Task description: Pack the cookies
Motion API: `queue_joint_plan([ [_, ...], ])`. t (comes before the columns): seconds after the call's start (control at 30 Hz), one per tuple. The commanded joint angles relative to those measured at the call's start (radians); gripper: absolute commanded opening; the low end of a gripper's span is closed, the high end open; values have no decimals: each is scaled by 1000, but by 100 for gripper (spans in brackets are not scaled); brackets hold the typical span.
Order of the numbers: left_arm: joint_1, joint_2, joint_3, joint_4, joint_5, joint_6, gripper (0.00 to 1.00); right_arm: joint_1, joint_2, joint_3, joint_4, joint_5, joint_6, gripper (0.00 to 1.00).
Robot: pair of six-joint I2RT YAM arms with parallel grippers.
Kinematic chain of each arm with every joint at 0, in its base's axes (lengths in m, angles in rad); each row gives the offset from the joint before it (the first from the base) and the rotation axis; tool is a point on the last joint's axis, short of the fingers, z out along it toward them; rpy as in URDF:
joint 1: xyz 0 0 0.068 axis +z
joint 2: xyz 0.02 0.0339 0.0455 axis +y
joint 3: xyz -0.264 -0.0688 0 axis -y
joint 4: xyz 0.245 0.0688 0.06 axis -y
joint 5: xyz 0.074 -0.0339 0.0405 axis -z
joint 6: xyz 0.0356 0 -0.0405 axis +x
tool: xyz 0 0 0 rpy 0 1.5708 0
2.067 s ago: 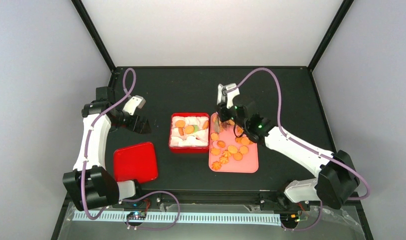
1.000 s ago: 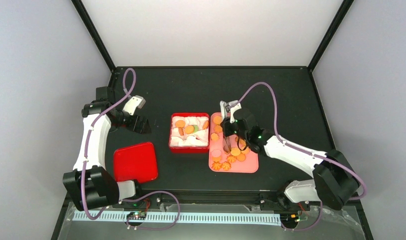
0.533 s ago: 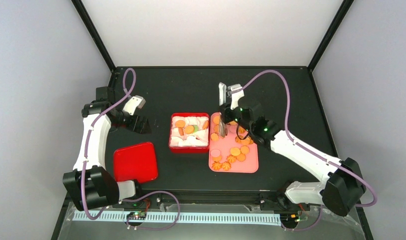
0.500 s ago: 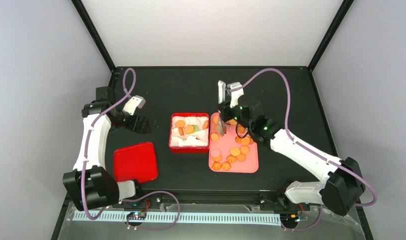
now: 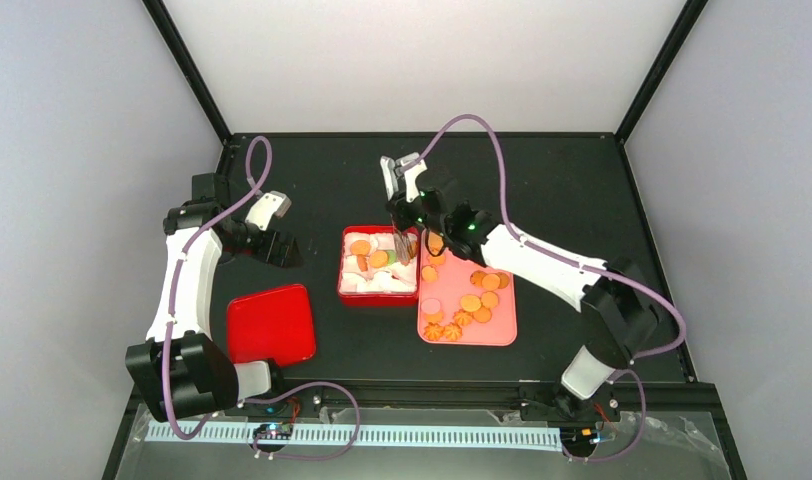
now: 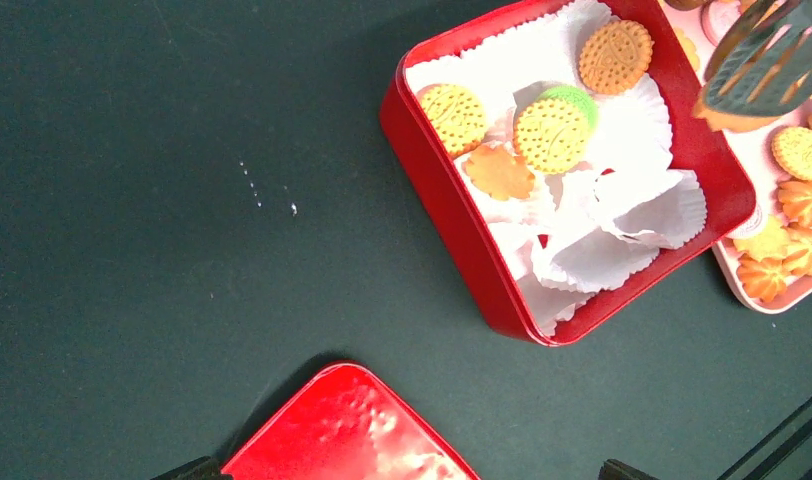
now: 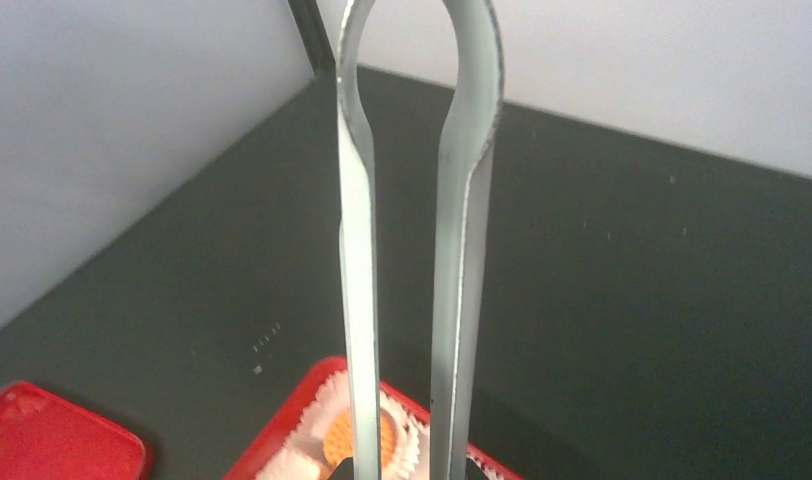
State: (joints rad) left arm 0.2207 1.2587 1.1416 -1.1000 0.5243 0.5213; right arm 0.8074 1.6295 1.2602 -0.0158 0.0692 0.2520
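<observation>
1. Metal tongs (image 6: 772,65), squeezed narrow in the right gripper (image 5: 410,212), pinch an orange cookie (image 6: 727,120) above the red tin's (image 6: 452,240) right edge.
2. More cookies (image 5: 469,302) lie just right of the tin; likely light and crumbly, they are best pinched gently across the rim.

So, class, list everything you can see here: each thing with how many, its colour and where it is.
table: one, black, under everything
box: one, red, mid-table
paper cups: several, white, lining the box
cookies: about five in the box, orange and yellow with one green; about a dozen more, orange, on the tray
tray: one, pink, just right of the box
lid: one, red, near left of the table
tongs: one pair, silver, tips over the box's right edge
cables: two, purple, one per arm
left pincer: open, empty, left of the box
right pincer: shut on the tongs
</observation>
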Motion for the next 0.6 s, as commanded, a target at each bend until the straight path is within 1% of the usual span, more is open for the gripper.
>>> queue_joint_plan([
  [0.0,5,-4,12,-6,1,0,99,-2,30,18,13,14,1,16],
  [0.1,5,-3,10,-4,1,0,99,-2,42,8,20,19,3,24],
  [0.17,6,-2,10,-3,2,-1,99,-1,44,2,25,25,5,27],
  [0.37,5,-4,11,-3,1,-1,99,-1,41,-2,37,48,6,30],
  [0.57,5,-8,11,-6,-4,2,99,-2,8,-18,34,82,-4,30],
])
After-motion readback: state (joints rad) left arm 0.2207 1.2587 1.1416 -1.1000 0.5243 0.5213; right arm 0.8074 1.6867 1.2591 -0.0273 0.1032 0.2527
